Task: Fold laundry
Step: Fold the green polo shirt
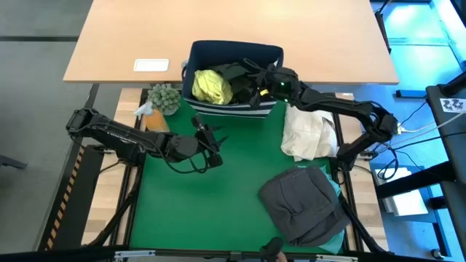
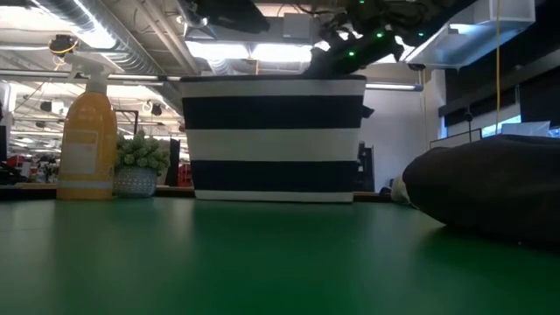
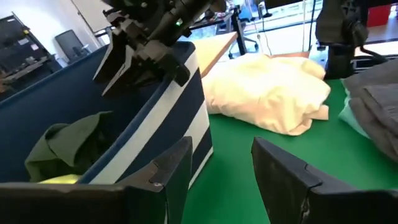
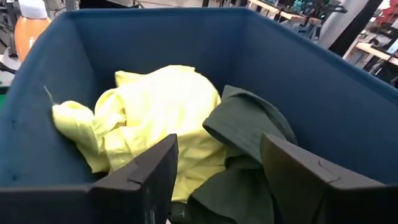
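The yellow-green shirt lay crumpled in the left half of the navy bin, at upper centre of the high view, a soft rumpled mound with no clear long axis. Beside it, to its right in that view, sat the dark olive garment, thicker-looking cloth with rounded folds (in the right wrist view one fold curled up against the shirt). The right gripper hung over the bin's right half, its two dark fingers apart and empty above both garments.

The charcoal grey garment rested at lower right of the high view on the green mat, a flattened, roughly rounded pile with its longer side running from upper left to lower right; a turquoise edge showed beneath its right side. The cream bundle lay puffy and creased between that pile and the bin.

The left gripper hovered over the mat at centre left, fingers parted, holding nothing, pointed rightward past the bin's striped front.
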You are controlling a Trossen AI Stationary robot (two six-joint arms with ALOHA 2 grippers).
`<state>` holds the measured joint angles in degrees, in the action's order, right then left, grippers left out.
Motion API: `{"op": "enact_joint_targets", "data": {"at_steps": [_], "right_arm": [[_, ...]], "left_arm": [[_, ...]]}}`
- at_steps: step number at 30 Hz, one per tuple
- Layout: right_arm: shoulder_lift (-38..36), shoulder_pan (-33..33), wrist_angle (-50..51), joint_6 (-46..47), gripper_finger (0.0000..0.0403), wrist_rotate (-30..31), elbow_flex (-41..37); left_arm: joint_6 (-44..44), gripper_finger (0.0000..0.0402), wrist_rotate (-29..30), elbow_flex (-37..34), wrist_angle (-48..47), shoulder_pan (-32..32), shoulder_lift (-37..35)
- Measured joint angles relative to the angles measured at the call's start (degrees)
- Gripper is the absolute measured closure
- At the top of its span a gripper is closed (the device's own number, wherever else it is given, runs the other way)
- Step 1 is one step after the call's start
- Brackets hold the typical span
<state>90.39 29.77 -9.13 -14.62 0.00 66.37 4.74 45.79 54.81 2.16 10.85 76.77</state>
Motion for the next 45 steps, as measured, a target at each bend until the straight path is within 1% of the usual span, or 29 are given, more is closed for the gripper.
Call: {"op": "enact_joint_targets", "data": {"at_steps": [3, 5, 10, 13, 16, 18, 22, 27, 29, 35, 38, 42, 45], "right_arm": [[3.22, -0.01, 6.00, -0.36, 0.0179, 0.01, 6.68], [5.70, 0.05, 12.24, -0.41, 0.0179, 0.38, 12.88], [13.55, 0.92, 28.76, -0.73, 0.0179, 3.70, 29.06], [18.40, 1.85, 37.29, -0.84, 0.0179, 1.91, 37.11], [22.03, 2.93, 42.63, -0.77, 0.0179, -1.42, 42.08], [23.50, 3.71, 43.68, -0.34, 0.0179, -3.16, 43.35], [25.19, 4.38, 44.72, 1.41, 0.0179, -6.72, 43.47], [25.55, 3.62, 47.56, 1.52, 0.0180, -12.97, 43.36], [25.18, 3.15, 49.88, 1.23, 0.0180, -14.09, 43.26], [23.03, 1.41, 58.48, -2.08, 0.0180, -12.07, 43.01], [21.58, 0.61, 61.17, -2.80, 0.0180, -10.43, 43.01], [19.48, -0.14, 61.00, -2.65, 0.0180, -10.22, 43.01], [18.04, -0.13, 58.24, -2.56, 0.0180, -10.12, 43.01]], "left_arm": [[-0.01, 0.0239, 0.23, 0.00, 0.04, -0.85, 0.00], [-0.14, 0.0239, 0.21, 0.00, 0.21, -1.42, 0.00], [-1.38, 0.0239, -0.97, 0.00, 0.00, -2.31, 0.00], [-1.41, 0.0239, -2.63, 0.00, -0.06, -2.60, 0.00], [-1.41, 0.0239, -3.43, 0.00, -0.27, -2.60, 0.02], [-1.40, 0.0239, -3.49, 0.00, -0.69, -2.58, 0.02], [-1.62, 0.0239, -3.49, 0.00, -3.07, -2.50, 0.02], [-3.50, 0.0239, -3.39, 0.02, -5.96, -2.43, 0.04], [-4.33, 0.0239, -3.31, 0.02, -6.74, -2.43, 0.04], [-4.67, 0.0239, -3.31, 0.02, -7.46, -2.19, 0.04], [-4.67, 0.0239, -3.29, 0.02, -7.58, -2.19, 0.04], [-4.64, 0.0239, -3.28, 0.02, -7.69, -2.19, 0.04], [-4.67, 0.0239, -3.29, 0.02, -7.70, -2.21, 0.04]]}}
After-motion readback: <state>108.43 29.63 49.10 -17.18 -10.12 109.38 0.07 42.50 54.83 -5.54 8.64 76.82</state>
